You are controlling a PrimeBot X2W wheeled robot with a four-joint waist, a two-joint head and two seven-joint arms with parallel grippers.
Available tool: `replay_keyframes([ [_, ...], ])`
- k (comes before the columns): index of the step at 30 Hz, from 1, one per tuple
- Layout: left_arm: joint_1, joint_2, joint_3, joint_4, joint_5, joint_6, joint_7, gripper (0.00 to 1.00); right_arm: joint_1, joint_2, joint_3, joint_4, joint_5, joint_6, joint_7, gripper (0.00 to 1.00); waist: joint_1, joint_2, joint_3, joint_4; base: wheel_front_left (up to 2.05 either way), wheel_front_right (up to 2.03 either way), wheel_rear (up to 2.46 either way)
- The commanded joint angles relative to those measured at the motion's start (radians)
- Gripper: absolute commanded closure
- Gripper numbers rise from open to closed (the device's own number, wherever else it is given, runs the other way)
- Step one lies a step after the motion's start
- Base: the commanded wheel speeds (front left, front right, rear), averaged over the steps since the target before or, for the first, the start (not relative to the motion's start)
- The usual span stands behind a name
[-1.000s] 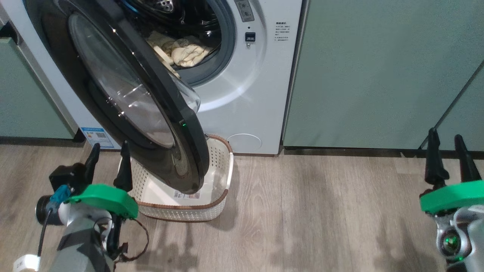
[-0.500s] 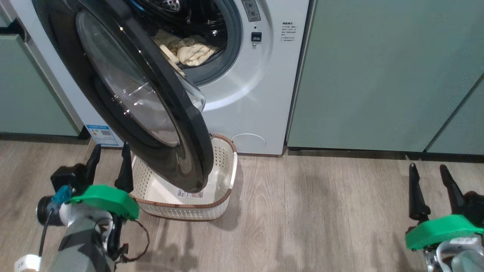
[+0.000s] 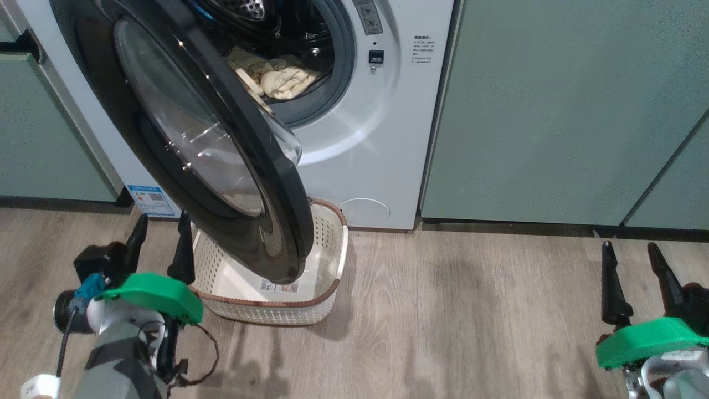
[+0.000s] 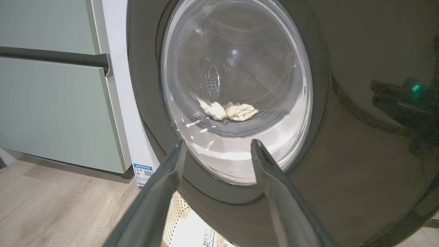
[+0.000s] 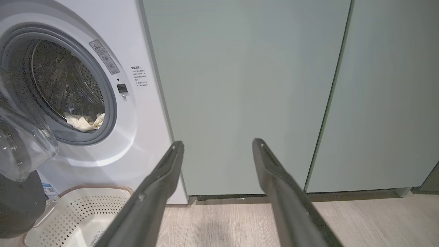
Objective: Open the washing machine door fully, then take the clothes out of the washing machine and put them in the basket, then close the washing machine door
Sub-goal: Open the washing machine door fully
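in the head view the large round washing machine door (image 3: 183,138), a glossy black rim around a bulging clear glass bowl, stands partly open at the left of the big white front-loading washing machine (image 3: 360,138). its lower edge hangs over the small cream perforated plastic basket (image 3: 332,244) with a brown rim, which sits on the grey wood-look floor (image 3: 443,321) just in front of the machine. the pale cream-yellow clothes (image 3: 282,80) lie bunched inside the steel drum. the left claw (image 3: 160,221) hovers near left, just beside the basket's left end, fingers spread and holding nothing. the right claw (image 3: 630,249) hangs near right, well apart from the machine, likewise spread and empty, before flat sage-green cabinet doors (image 3: 554,111). in the left wrist view the left claw (image 4: 217,142) gapes toward the door's outer face, the clothes (image 4: 229,111) showing through the glass. in the right wrist view the right claw (image 5: 217,143), wide and empty, faces a cabinet door, with the drum opening, clothes (image 5: 84,121) and basket off to the left.
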Motion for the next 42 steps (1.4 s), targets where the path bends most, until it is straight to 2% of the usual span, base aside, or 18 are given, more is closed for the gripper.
replay_keyframes([
  [1,-0.026,0.025,0.033,-0.029,-0.01,-0.001,-0.006,0.0,-0.016,-0.001,0.014,-0.028,-0.006,0.004,-0.009,0.0,0.0,0.0,0.0,0.0,0.0,0.0,0.0],
  [2,-0.029,0.025,0.038,-0.03,-0.018,-0.001,-0.006,0.06,-0.017,0.0,0.014,-0.027,-0.006,0.004,-0.009,0.0,0.0,0.0,0.0,0.0,0.0,0.0,0.0],
  [3,-0.03,0.024,0.041,-0.031,-0.027,-0.001,-0.006,0.76,-0.016,0.001,0.015,-0.026,-0.006,0.004,-0.009,0.0,0.0,0.0,0.0,-0.001,0.0,0.0,0.0],
  [4,-0.031,0.021,0.043,-0.034,-0.038,-0.001,-0.006,1.0,-0.016,0.002,0.015,-0.026,-0.007,0.004,-0.009,0.0,0.0,0.0,-0.001,-0.001,0.0,0.0,0.0],
  [8,-0.055,0.016,0.051,-0.058,-0.101,-0.001,-0.006,1.0,-0.016,0.004,0.015,-0.021,-0.004,0.004,-0.009,0.0,0.0,0.0,-0.001,0.003,0.0,0.0,0.0],
  [16,-0.156,0.063,0.075,-0.176,-0.183,-0.001,-0.006,1.0,-0.015,0.002,0.009,-0.014,0.003,0.004,-0.009,0.0,0.0,0.0,-0.006,0.01,0.0,0.0,0.0],
  [23,-0.311,0.07,0.027,-0.368,-0.224,0.0,0.114,1.0,-0.007,0.001,-0.004,-0.013,0.008,0.004,-0.01,0.0,0.0,0.0,-0.007,0.023,0.0,0.0,0.0],
  [29,-0.405,0.024,-0.114,-0.548,-0.239,0.011,0.26,1.0,-0.008,0.0,-0.003,-0.014,0.013,0.004,-0.01,0.0,0.0,0.0,-0.003,0.027,0.0,0.0,0.0],
  [32,-0.424,0.002,-0.209,-0.621,-0.303,0.016,0.335,1.0,-0.012,0.0,0.001,-0.01,0.015,0.004,-0.01,0.0,0.0,0.0,-0.001,0.024,0.0,0.0,0.0],
  [37,-0.385,-0.007,-0.414,-0.722,-0.285,0.035,0.431,1.0,-0.017,0.002,0.001,-0.009,0.017,0.004,-0.01,0.0,0.0,0.0,0.004,0.019,0.0,0.0,0.0],
  [42,-0.31,-0.009,-0.599,-0.76,-0.255,0.052,0.466,1.0,-0.019,0.003,-0.001,-0.005,0.019,0.004,-0.01,0.0,0.0,0.0,0.007,0.012,0.0,0.0,0.0],
])
